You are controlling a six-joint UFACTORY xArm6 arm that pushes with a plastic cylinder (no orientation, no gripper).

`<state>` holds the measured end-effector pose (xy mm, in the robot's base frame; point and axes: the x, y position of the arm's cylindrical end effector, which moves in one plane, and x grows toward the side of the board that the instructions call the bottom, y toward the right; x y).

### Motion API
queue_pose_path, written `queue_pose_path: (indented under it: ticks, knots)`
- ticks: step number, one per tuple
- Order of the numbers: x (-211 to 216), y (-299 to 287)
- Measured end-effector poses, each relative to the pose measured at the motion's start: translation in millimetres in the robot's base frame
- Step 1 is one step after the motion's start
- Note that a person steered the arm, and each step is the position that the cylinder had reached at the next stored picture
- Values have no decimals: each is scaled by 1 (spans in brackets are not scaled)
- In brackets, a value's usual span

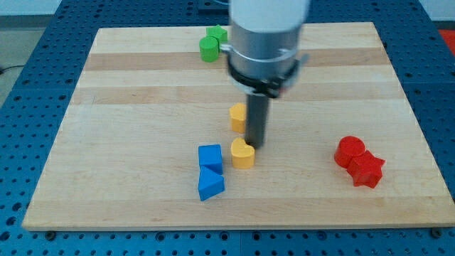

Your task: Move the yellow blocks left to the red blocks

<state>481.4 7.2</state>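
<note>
Where board lies bare: my tip beside yellow heart

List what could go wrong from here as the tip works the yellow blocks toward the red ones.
1. My tip sits between the two yellow blocks, touching the yellow heart; a push may carry one and strand the upper yellow block.
2. The blue blocks lie close at the heart's left; a stray sweep could drag them along.
3. The red blocks lie near the board's right edge; a hard push could knock them off.

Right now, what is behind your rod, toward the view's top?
A yellow block sits there, its right part covered by the rod, so its shape is unclear. My tip rests beside the yellow heart-shaped block.
</note>
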Motion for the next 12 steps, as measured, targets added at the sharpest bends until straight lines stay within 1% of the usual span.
queue_pose_path:
  ticks: [1,2,3,5,7,8,9,10,11,12]
  knots:
    - [-18,-73]
    - [8,-104]
    - [21,-103]
    - [25,-38]
    - [56,40]
    - [67,64]
    - [55,77]
    - [-19,28]
    - [-95,28]
    - [-113,-11]
